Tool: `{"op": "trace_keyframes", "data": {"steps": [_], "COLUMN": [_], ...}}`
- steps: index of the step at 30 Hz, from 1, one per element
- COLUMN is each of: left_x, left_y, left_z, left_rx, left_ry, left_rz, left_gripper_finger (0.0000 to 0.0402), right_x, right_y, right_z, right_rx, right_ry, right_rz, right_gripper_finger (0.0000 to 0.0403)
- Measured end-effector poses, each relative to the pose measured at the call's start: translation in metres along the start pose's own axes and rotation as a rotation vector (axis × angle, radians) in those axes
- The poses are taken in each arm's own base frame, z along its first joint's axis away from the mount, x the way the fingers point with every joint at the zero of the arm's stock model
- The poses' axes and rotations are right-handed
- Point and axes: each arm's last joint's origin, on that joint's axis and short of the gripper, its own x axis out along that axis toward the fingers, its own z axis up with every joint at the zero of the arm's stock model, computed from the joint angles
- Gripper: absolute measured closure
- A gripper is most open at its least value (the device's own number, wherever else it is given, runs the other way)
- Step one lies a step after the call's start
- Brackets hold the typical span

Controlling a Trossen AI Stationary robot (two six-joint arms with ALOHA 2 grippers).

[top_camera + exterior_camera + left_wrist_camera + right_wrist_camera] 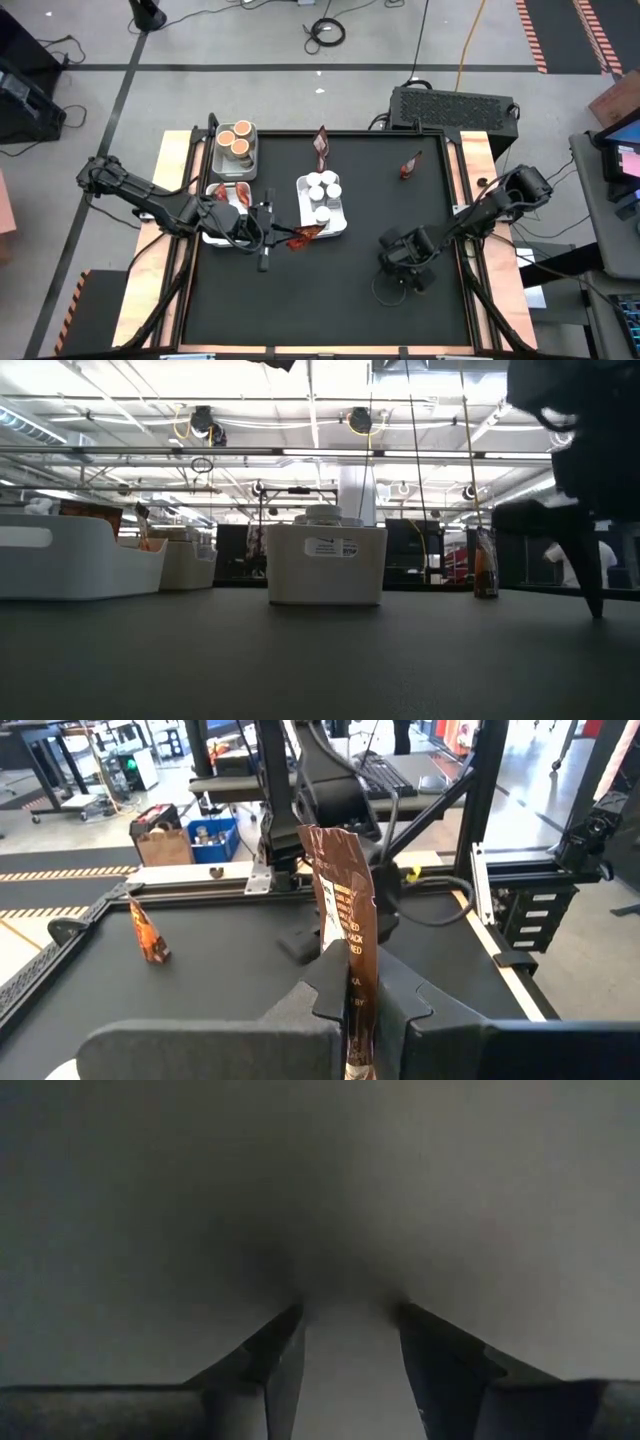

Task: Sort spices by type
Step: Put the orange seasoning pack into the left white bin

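Packet (345, 935) between left hand (358, 1010) fingers

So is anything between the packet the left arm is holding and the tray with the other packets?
Nothing visible. The left gripper holds the packet just beside the packet tray, with only bare mat between; the jar tray sits on the other side.

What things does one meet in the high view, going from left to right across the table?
Tray of orange-topped tubs → tray with brown packets → left end effector holding a packet → tray of white-capped jars → loose packet → right end effector.
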Motion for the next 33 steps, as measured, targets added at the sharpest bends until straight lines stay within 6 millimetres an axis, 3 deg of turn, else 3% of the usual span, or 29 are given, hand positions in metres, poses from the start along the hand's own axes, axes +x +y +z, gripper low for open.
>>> {"op": "trace_keyframes", "data": {"steps": [10, 22, 33], "left_x": [0.000, 0.000, 0.000], "left_y": [0.000, 0.000, 0.000], "left_z": [0.000, 0.001, 0.001], "left_rx": [0.000, -0.004, -0.005], "left_ry": [-0.001, -0.007, -0.008], "left_rz": [0.000, 0.000, 0.001], "left_gripper_finger": [0.0382, 0.0382, 0.0382], "right_x": [0.017, 0.025, 0.018], "right_y": [0.001, 0.000, -0.001], "right_z": [-0.015, -0.013, -0.004], "right_rx": [0.062, 0.101, 0.054], "right_ry": [-0.028, -0.010, 0.061], "right_rz": [0.000, 0.010, -0.020], "right_gripper_finger": [0.0252, 0.0252, 0.0252]}}
